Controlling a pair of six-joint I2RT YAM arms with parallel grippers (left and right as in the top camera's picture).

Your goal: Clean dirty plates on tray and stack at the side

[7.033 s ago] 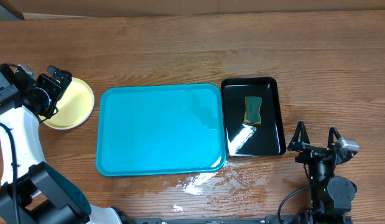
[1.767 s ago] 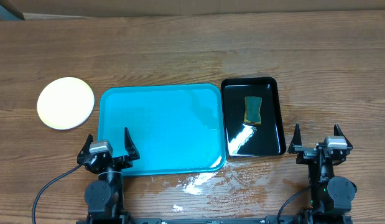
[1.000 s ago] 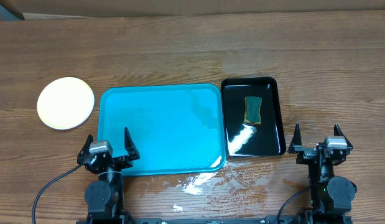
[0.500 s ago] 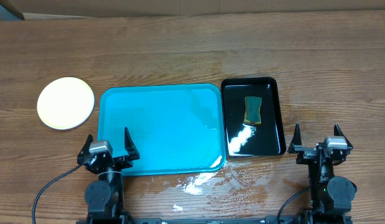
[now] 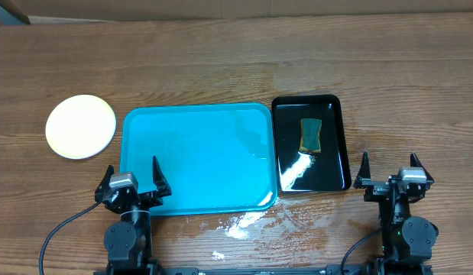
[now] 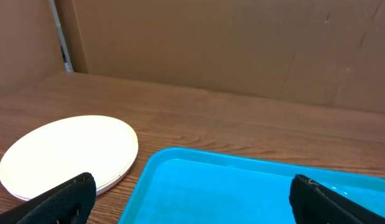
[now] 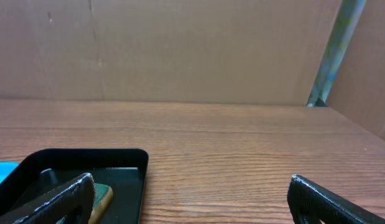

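- The left gripper (image 5: 134, 177) sat at the near edge of the brown wooden table (image 5: 221, 53), fingers spread wide and empty. The right gripper (image 5: 389, 172) was likewise wide and empty.
- The stack of round, pale cream plates (image 5: 81, 127) lay beyond and left of the left gripper, just beside the flat turquoise plastic tray (image 5: 196, 158).
- The tray held no plates, so the job looked finished. The left arm was much the nearer to the stack.
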